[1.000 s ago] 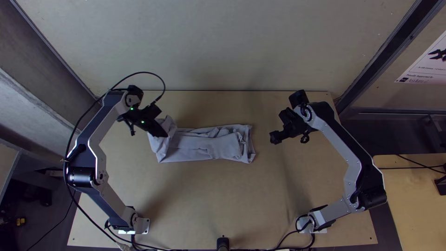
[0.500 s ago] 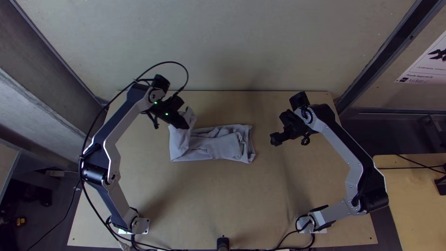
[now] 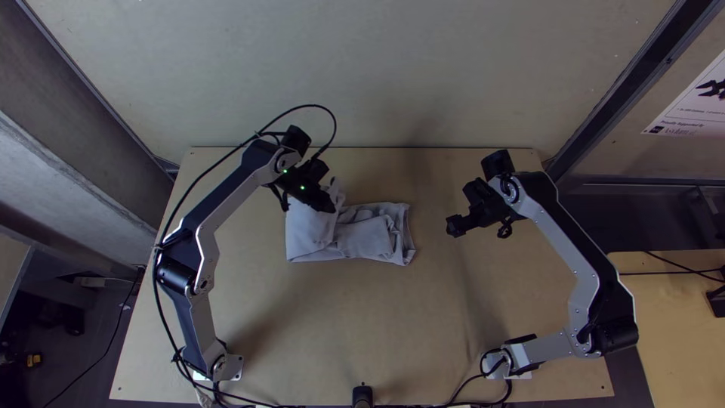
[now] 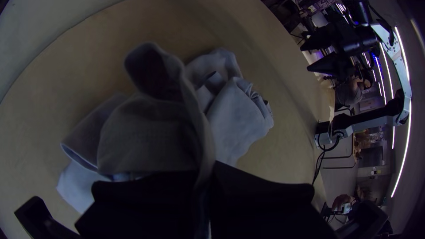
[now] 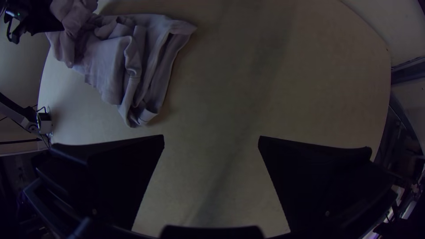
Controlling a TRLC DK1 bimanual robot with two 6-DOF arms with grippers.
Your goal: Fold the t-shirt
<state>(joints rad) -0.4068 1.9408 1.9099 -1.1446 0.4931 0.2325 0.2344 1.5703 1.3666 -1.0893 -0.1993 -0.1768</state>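
Toward the table's far edge, the left gripper hides the pinched part of the t-shirt between its fingers. Beyond the right edge, a poster is cut off, its small print too tiny to read.

A pale wooden worktop spreads beneath the left hand and right hand, with a plain pale wall beyond them. Right of the right hand are a slanting dark beam, a white poster and another wooden table. Past the left hand, long white light strips glow.
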